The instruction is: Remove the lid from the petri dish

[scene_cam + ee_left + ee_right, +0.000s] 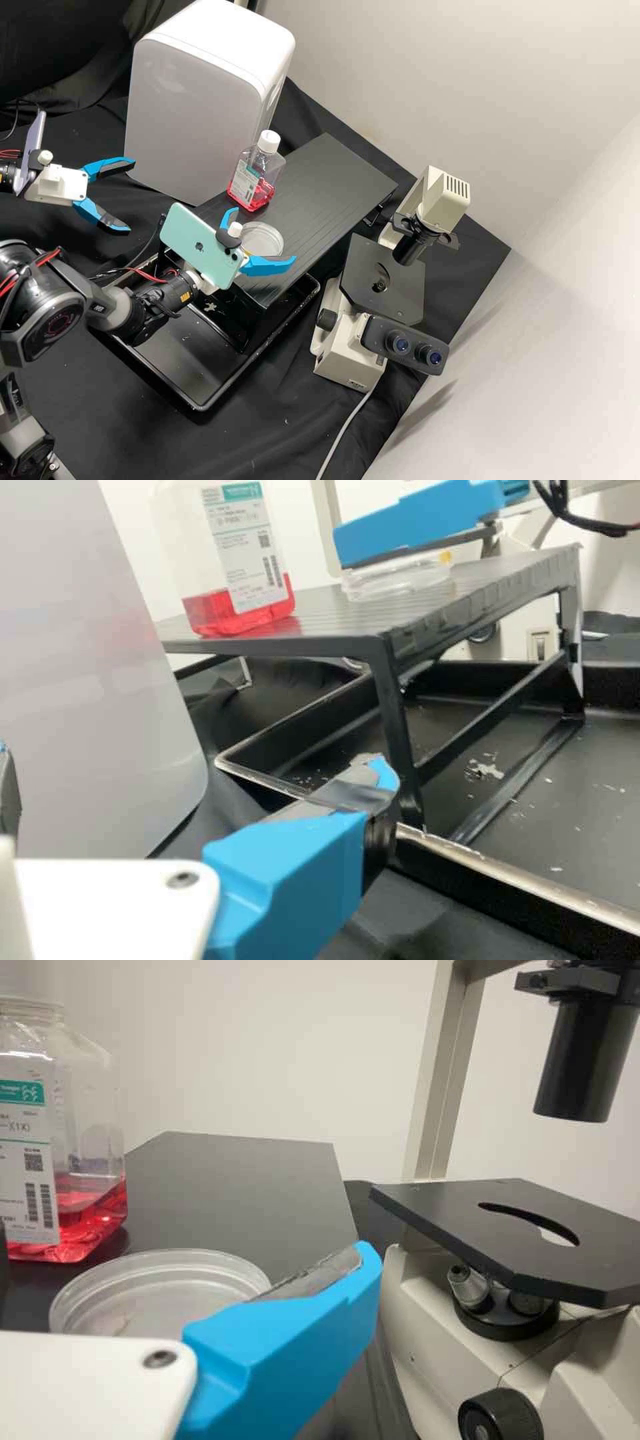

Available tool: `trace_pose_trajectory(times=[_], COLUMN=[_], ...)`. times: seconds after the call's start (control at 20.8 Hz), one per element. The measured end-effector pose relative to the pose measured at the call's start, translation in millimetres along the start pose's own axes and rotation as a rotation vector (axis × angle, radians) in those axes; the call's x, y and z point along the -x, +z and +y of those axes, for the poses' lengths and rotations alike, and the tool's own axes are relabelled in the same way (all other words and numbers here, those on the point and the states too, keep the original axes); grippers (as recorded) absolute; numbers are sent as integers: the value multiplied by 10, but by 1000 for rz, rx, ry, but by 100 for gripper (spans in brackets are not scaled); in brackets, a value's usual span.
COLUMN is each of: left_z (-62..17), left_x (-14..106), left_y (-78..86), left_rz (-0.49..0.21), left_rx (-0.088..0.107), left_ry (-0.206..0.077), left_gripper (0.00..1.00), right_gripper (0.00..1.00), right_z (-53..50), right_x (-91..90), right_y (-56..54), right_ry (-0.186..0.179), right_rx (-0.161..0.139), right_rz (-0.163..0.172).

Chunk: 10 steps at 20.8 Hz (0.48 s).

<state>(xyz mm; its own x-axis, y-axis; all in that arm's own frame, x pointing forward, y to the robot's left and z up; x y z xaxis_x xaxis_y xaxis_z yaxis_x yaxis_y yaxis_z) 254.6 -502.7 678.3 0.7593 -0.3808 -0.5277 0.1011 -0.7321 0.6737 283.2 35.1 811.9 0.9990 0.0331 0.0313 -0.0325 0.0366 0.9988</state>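
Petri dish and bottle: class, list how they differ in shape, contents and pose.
The petri dish is low, round and looks empty; the bottle stands tall, white-capped, holding red liquid. The petri dish lies between the right end effector's open fingers; the bottle stands free. Both are clear, on the black rack.

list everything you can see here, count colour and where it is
petri dish: 1, clear, lid on, on the shelf
flask: 1, clear with red liquid and a white cap, on the shelf behind the dish
shelf: 1, black, standing in the tray
tray: 1, black, on the cloth
box: 1, white, behind the shelf
microscope: 1, white and black, right of the shelf
cloth: 1, black, over the bench
right gripper: 1, white with blue fingers, open, a finger each side of the dish
left gripper: 1, same colours, open, beside the box
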Motion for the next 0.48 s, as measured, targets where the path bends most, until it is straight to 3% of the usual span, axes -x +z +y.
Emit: trace_pose_trajectory(times=[0.1,0.48], left_z=[-12,-20], left_x=[-2,-8], left_y=[-1,23], left_rz=[0,-9], left_rx=[-20,-29], left_ry=[-4,-7], left_gripper=[100,100], right_gripper=[0,0], right_z=[-7,-54], right_x=[-2,-17], right_y=[7,49], right_ry=[-3,-19], right_rx=[0,1], right_rz=[-2,-18])
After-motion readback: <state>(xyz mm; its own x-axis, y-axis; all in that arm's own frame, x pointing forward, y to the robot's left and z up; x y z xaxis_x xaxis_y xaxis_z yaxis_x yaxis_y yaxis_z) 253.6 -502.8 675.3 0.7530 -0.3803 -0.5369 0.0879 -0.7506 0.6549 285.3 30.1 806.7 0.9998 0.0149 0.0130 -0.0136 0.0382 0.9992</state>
